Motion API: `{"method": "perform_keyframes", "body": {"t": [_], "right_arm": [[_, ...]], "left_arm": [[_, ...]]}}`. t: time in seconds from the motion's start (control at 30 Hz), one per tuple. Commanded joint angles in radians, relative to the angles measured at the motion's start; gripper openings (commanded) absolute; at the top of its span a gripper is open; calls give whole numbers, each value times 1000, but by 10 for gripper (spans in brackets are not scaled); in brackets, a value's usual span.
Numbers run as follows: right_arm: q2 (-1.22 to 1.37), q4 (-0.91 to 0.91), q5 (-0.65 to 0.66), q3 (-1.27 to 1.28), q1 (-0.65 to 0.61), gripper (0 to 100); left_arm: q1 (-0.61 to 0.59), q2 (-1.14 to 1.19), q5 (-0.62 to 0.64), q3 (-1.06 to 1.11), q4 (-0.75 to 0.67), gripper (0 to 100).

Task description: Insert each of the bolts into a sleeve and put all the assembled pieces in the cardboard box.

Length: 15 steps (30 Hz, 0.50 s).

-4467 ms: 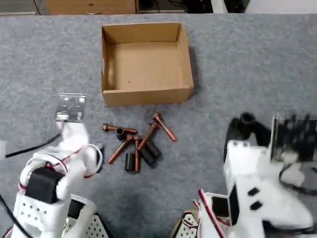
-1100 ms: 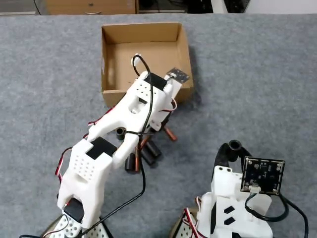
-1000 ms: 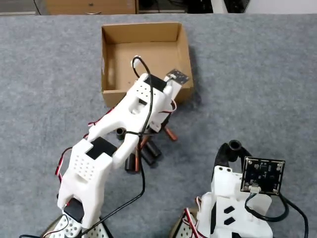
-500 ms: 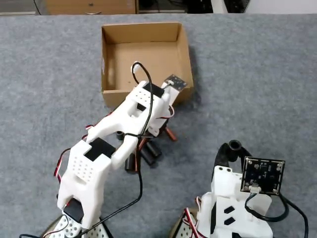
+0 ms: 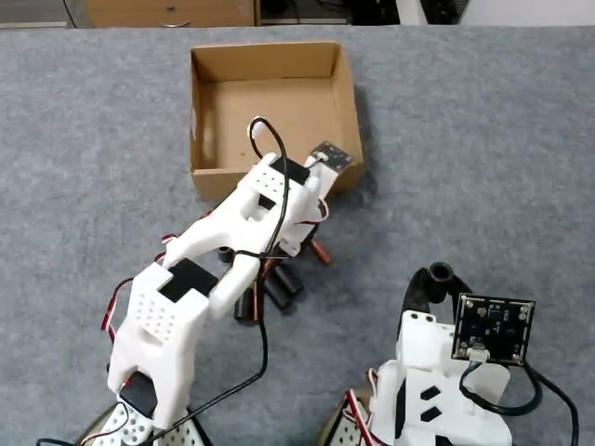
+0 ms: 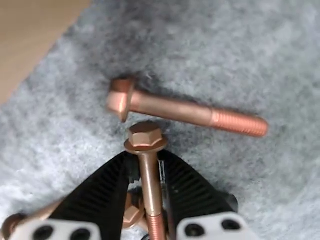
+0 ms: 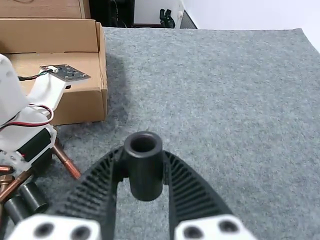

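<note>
**Spotter:** Overhead first. Where are you?

**Me:** My left arm is stretched toward one o'clock over the pile of bolts and sleeves. Its wrist is just short of the box, which sits at twelve o'clock from the pile. The sleeve held by my other arm is between three and four o'clock from there, well apart, with its bore facing up.

**Spotter:** Left wrist camera?

**Me:** My left gripper is pinched on a bolt. The shank runs lengthways between the jaws and the hex head pokes out past the fingertips. A loose bolt lies crosswise just beyond that head, on the grey mat.

**Spotter:** Right wrist camera?

**Me:** My right gripper is clamped round the black sleeve, which is upright with its open end toward the lens. The box wall is farther off.

**Spotter:** What does the next move hinge on?

**Me:** The two axes, I reckon. The bolt seems to run along the mat while the bore points up, so one of them has to turn until they line up. The gap toward three to four o'clock also has to close.

**Spotter:** Any writing?

**Me:** None I can read. The box walls look plain.
</note>
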Motion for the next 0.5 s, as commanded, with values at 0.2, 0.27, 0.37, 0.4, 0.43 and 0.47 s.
{"method": "perform_keyframes", "body": {"t": [0.2,0.27,0.37,0.4,0.43,0.47], "right_arm": [[-108,-9,9,2,10,2],[-108,-9,9,5,10,2],[-107,-11,9,7,2,2],[-104,-17,9,10,-15,2],[-104,-25,9,19,-36,2],[-104,-31,9,33,-56,2]], "left_arm": [[-29,-13,101,-448,387,18],[-31,-13,123,-560,473,18],[-38,-18,180,-634,477,18],[-43,-33,198,-646,477,18],[-41,-58,224,-647,477,18],[-40,-90,249,-641,477,18]]}}
